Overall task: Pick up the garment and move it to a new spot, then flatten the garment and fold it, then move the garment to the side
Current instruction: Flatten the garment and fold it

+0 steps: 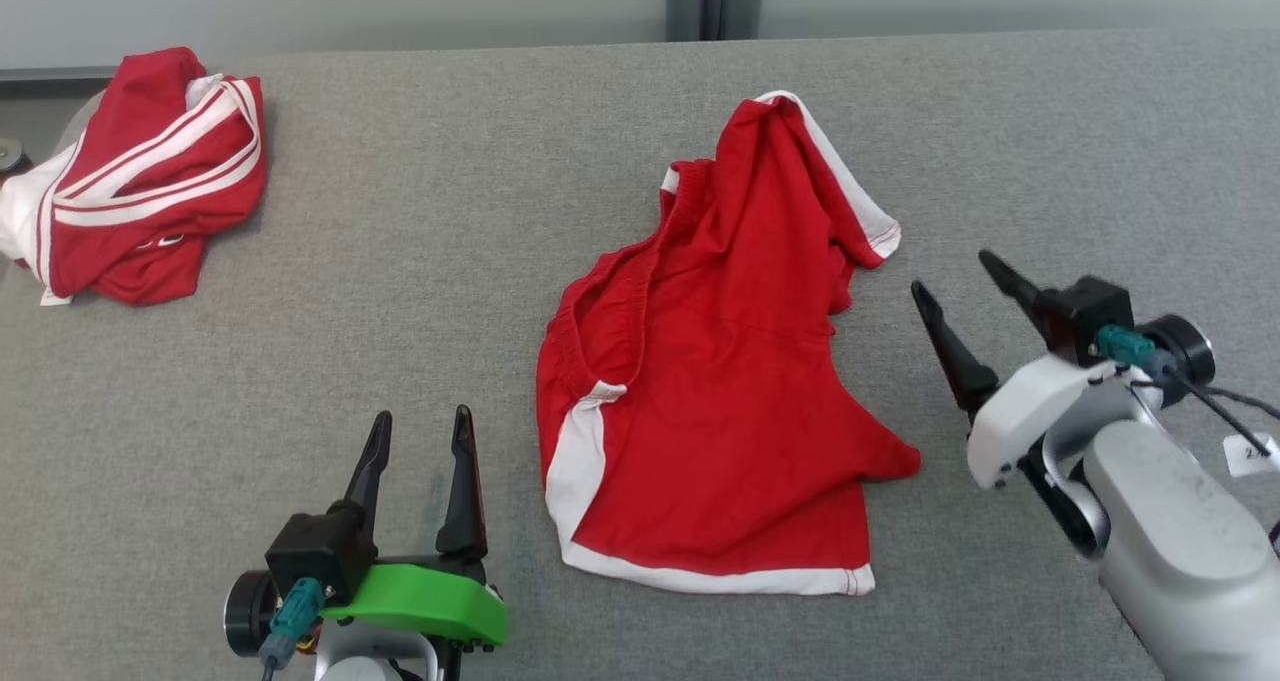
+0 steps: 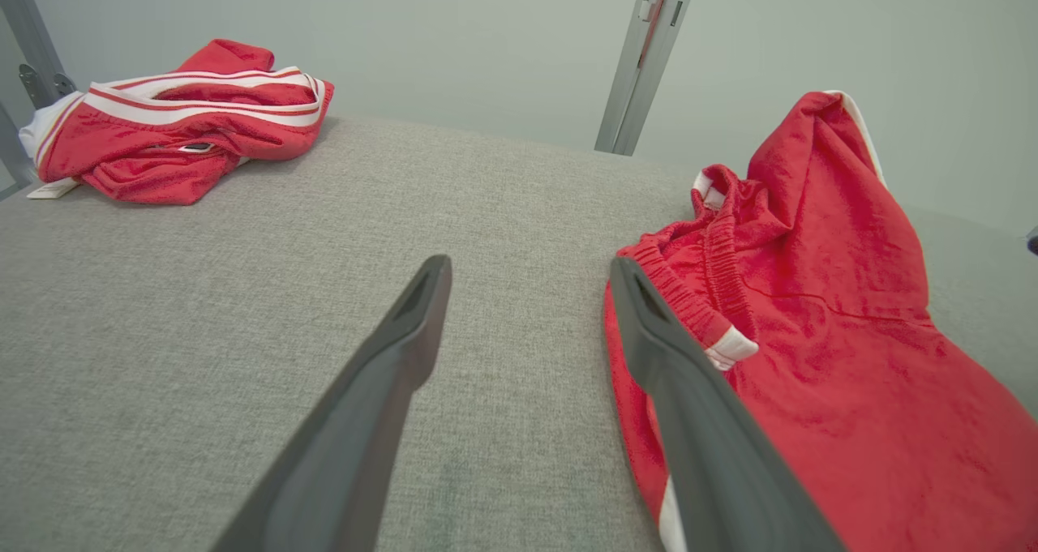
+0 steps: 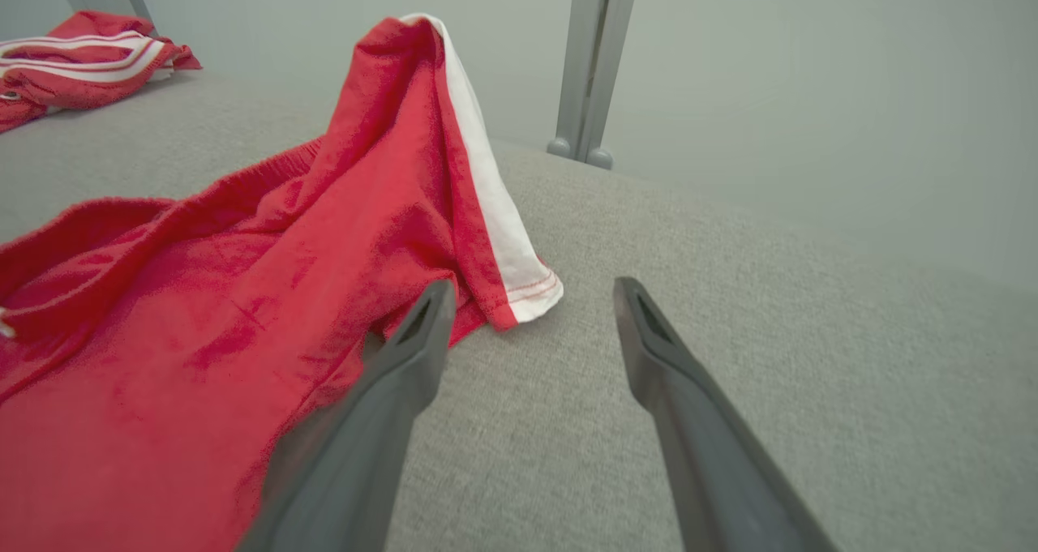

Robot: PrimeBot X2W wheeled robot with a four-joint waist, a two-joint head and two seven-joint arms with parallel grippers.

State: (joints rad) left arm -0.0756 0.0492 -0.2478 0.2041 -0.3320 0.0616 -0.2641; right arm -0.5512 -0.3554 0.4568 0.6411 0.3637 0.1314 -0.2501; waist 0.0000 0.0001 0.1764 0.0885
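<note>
Both the left jaws and right jaws gape wide, gripping nothing (bare tabletop (image 1: 420,261) between their fingers (image 2: 389,374)); the red shorts (image 1: 720,381) lie between the two, touching neither.

Overall level: bright and even across my three views.
Source: diffuse, from overhead; I cannot tell a single lamp direction.
Shadows: soft and narrow, held close under the folds of the red shorts (image 1: 715,381).
Glare: none; the grey table (image 1: 420,211) reads matte.
Focus: my head view is sharp except for my moving right gripper, which is slightly blurred; my wrist views soften my own fingers (image 2: 373,390) toward the bottom edge.
Distortion: wide-angle bending in both wrist views; the table's far edge curves.
</note>
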